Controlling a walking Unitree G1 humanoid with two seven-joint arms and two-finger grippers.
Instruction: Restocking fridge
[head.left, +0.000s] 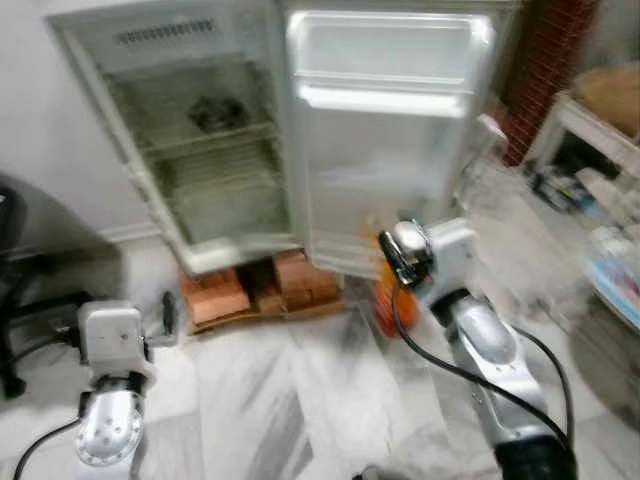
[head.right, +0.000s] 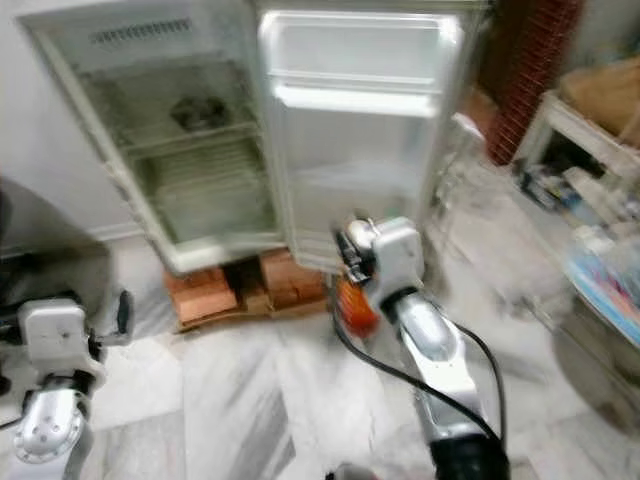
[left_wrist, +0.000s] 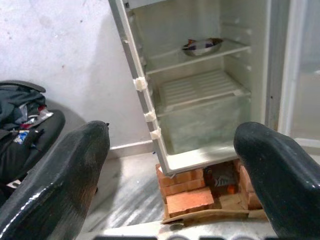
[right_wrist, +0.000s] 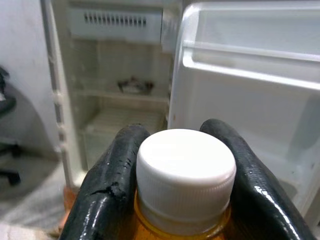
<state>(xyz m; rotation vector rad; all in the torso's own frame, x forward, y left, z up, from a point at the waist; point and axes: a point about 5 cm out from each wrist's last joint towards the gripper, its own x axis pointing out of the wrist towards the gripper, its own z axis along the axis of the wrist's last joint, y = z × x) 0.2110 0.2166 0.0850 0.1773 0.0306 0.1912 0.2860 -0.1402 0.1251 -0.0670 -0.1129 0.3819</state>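
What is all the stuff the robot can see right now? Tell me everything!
fridge: one, white, door open, standing on bricks
bricks: a few, orange-red, under the fridge
bowl: one, silvery, on a fridge shelf
bottle: one, orange with white cap, in the right claw
chair: one, black, left of the fridge
shelf unit: one, white, cluttered, at right
left claw: black fingers, open, empty
right claw: black fingers, shut on the bottle

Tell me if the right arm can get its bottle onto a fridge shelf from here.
Probably yes. The fridge stands open, nothing between it and the right pincer, shut on the orange bottle. The shelves look mostly bare.
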